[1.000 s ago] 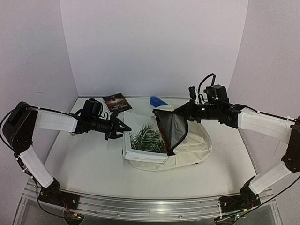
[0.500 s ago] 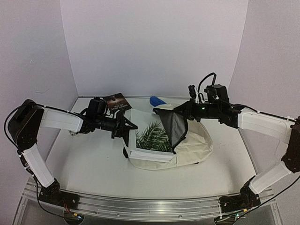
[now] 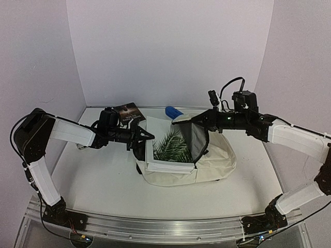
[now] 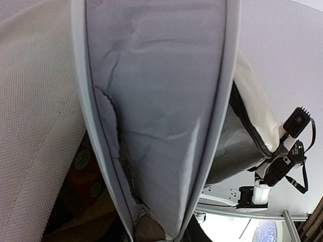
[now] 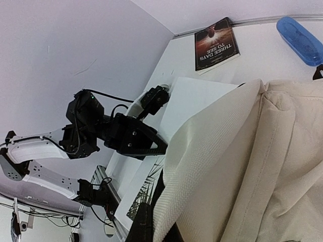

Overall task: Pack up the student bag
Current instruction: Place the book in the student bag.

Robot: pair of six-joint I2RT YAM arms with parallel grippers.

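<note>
Left end effector [image 3: 147,136] at book [image 3: 168,149] edge, student bag [image 3: 217,160] open

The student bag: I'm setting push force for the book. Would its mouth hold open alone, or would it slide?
Probably floppy: the student bag wrinkles and slumps, and its flap stands only where the right gripper lifts it. It looks nearly empty, so likely light; the palm-leaf book may slide it.

White book [image 4: 161,101] (creased) against student bag [image 4: 35,126]
</note>
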